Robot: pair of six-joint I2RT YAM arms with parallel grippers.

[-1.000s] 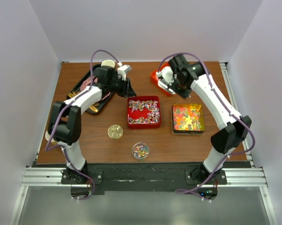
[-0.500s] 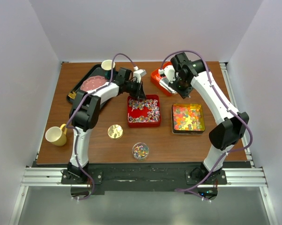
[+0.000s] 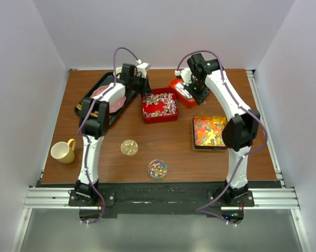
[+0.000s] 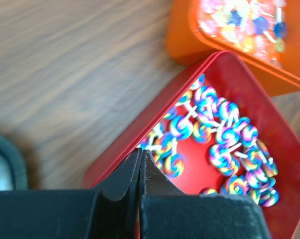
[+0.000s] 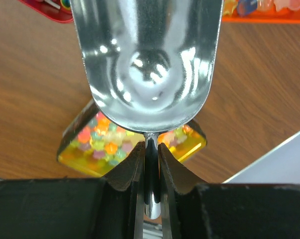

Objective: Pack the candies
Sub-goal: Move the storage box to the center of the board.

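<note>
Candies point(image 4: 225, 144) in red tin point(image 4: 121, 155) | left claw point(image 4: 141, 153) pinched shut on tin rim | right claw point(image 5: 150, 147) clamped on scoop point(image 5: 147, 59)

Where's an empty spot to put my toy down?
Bare wood lies between the gold lid and the yellow tin, and in front of that tin beside the jar. The back is crowded: red tin, orange tin, black tray.
</note>
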